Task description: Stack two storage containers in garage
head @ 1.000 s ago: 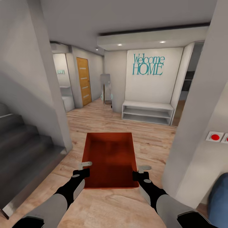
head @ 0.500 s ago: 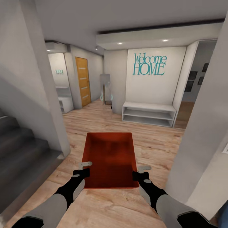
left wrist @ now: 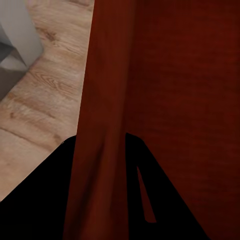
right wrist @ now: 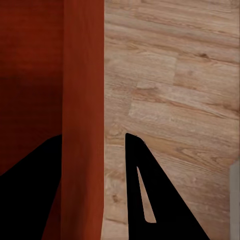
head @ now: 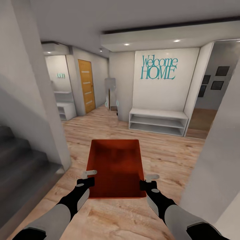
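I hold one orange-red storage container (head: 115,166) level in front of me, above a light wood-plank floor. My left gripper (head: 89,176) is shut on its left wall near the close corner. My right gripper (head: 149,180) is shut on its right wall. In the left wrist view the left gripper (left wrist: 100,145) straddles the red wall (left wrist: 105,90), one finger on each side. The right wrist view shows the right gripper (right wrist: 92,145) clamped the same way on the container wall (right wrist: 82,75). The container is empty inside. The garage and its floor are out of view.
A grey staircase (head: 20,160) and a white pillar (head: 40,100) stand close on the left. A white wall corner (head: 216,166) is close on the right. Ahead are a low white shelf bench (head: 156,121) under a teal "Welcome HOME" sign (head: 159,67), and an orange wooden door (head: 86,85).
The camera has moved forward, so the whole picture shifted. The red wall switches and the blue sofa edge have left the view at the right. Both grippers still hold the container the same way.
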Controlling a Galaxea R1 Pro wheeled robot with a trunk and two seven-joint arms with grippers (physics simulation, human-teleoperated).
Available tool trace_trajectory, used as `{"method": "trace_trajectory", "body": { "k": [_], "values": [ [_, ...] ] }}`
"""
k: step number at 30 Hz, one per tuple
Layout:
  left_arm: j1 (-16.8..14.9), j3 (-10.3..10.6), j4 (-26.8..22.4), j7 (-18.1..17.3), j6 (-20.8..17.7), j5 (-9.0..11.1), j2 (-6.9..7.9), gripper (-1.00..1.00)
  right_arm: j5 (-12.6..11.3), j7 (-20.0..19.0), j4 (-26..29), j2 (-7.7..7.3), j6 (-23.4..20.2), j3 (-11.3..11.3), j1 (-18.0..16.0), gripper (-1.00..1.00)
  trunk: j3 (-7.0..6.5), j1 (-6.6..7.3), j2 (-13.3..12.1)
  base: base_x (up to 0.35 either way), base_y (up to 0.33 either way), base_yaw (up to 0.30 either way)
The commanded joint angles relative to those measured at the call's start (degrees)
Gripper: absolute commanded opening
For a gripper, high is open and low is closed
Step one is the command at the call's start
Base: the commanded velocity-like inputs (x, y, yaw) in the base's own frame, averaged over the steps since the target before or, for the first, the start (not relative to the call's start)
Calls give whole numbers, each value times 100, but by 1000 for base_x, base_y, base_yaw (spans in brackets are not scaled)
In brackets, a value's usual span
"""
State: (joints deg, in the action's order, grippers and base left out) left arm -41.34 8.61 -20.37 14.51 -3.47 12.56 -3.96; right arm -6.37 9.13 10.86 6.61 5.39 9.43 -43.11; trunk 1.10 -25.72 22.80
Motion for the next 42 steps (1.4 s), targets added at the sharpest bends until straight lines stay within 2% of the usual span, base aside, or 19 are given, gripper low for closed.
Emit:
{"method": "trace_trajectory", "body": {
  "k": [1, 31, 42],
  "values": [
    [-6, -281, -11, 131, -39, 1, 283, -100, -27, 22, 13, -2, 15, 33, -4, -100, 11, -6, 12, 323, 0, 0],
    [-6, -281, -15, 131, -39, 1, 282, -100, -62, 23, 13, -2, -20, 32, -4, -100, 11, -6, 12, 323, 0, 1],
    [-6, -281, -15, 131, -39, 1, 282, -100, -66, 27, 13, -2, -20, 33, -4, -100, 11, -6, 12, 323, 0, 216]
  ]
}}
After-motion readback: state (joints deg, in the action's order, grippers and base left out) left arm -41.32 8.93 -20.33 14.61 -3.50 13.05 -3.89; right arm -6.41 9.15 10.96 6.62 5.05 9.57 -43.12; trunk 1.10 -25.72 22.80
